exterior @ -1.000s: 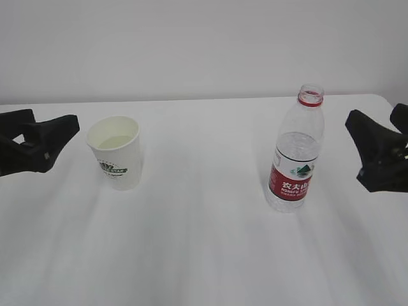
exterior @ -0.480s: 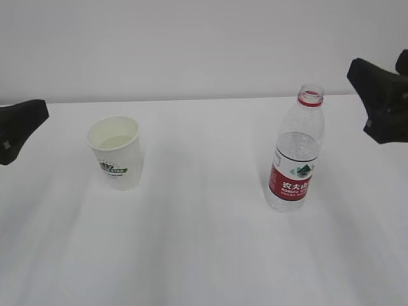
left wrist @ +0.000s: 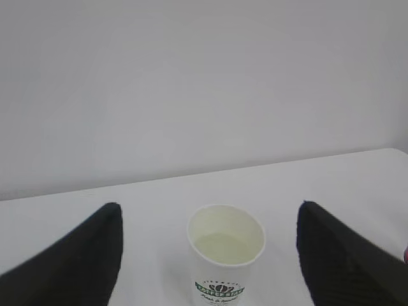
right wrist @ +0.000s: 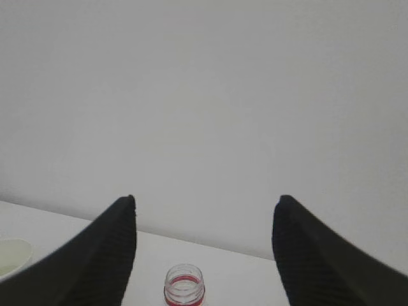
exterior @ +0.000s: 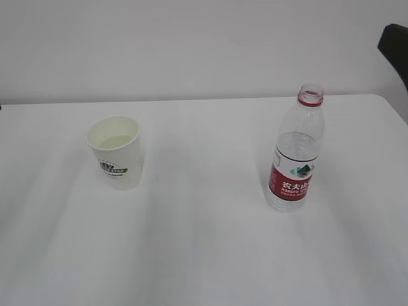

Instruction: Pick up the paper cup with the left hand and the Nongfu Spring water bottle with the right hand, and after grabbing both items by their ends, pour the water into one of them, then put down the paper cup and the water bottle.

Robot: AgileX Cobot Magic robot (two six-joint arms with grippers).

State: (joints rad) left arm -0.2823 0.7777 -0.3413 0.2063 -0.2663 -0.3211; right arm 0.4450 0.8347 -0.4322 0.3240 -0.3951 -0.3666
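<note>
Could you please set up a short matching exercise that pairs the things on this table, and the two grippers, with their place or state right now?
Column one:
1. paper cup
2. Nongfu Spring water bottle
3. left gripper
4. right gripper

Column two:
A. open, fingers either side of a red-ringed neck seen below
B. upright on the right of the table, cap off
C. upright on the left, pale liquid inside
D. open, fingers framing a white rim with a green logo

Pairs: 1-C, 2-B, 3-D, 4-A
</note>
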